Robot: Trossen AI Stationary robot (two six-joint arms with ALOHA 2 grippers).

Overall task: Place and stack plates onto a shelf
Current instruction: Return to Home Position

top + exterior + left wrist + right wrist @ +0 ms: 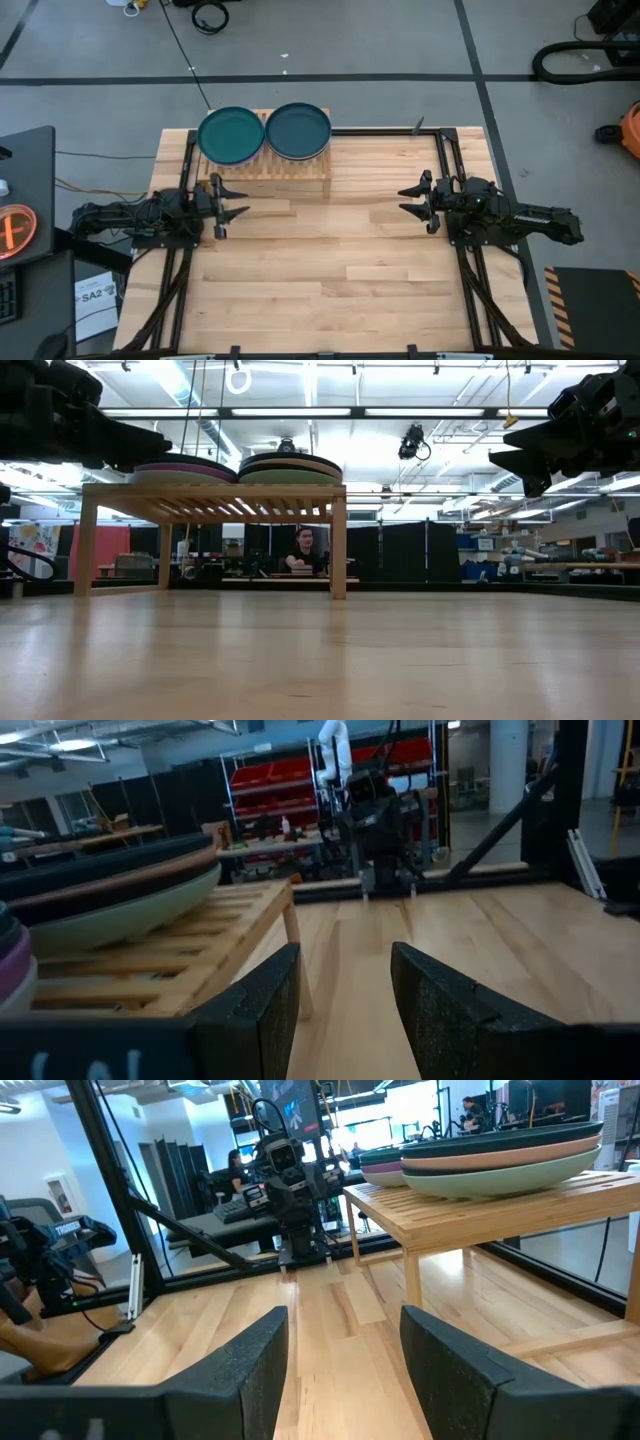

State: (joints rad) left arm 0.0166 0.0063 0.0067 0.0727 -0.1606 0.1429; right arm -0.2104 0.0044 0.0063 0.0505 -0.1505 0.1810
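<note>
Two dark arms on show: the left arm [130,215] and the right arm [520,222] are both matte black throughout, built of chunky segments with rounded housings. The left gripper [232,200] and the right gripper [408,200] each end in a two-pronged fork with pointed tips. Up close, the left fingers [255,1010] are thick black wedges with a grainy, foam-like surface, and pale lettering [60,1065] marks the body behind them. The right fingers [450,1370] look the same: blocky, dark, rough-textured.
</note>
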